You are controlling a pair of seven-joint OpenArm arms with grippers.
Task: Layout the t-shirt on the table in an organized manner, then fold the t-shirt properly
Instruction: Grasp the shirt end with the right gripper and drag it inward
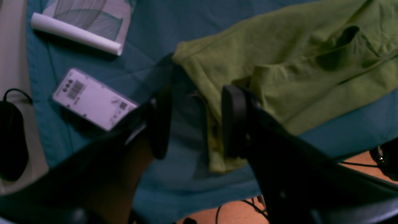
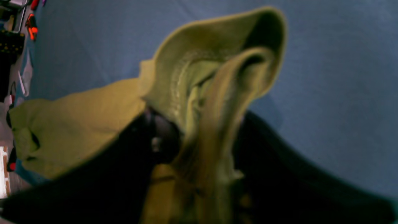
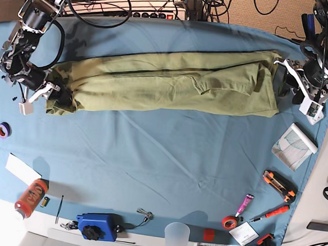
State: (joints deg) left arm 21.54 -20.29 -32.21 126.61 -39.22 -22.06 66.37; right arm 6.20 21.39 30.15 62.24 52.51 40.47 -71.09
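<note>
Your t-shirt (image 3: 167,81) lies stretched in a long, bunched band across the far half of the table (image 3: 166,168), running from one pincer to the other.

Your right pincer (image 2: 199,133) has its jaws clamped on a gathered fold of the olive cloth: in the right wrist view the fabric rises from between the dark fingers (image 2: 161,137) and curls over above them, with more of the shirt trailing off to one side. In the base view that same pincer sits at the shirt's end, buried in the bunched edge.

Your left pincer (image 1: 196,121) stands spread, with a clear gap between its two dark fingers (image 1: 233,118). It holds nothing. A hem corner of the t-shirt lies just under and beside one finger, partly inside the gap, and the rest of the garment spreads away from it across the blue cover. Whether the finger touches the cloth you cannot tell.

On the other side of that pincer, apart from the shirt, lie a white card with a barcode (image 1: 93,99) and a rolled printed sheet (image 1: 84,25).
</note>
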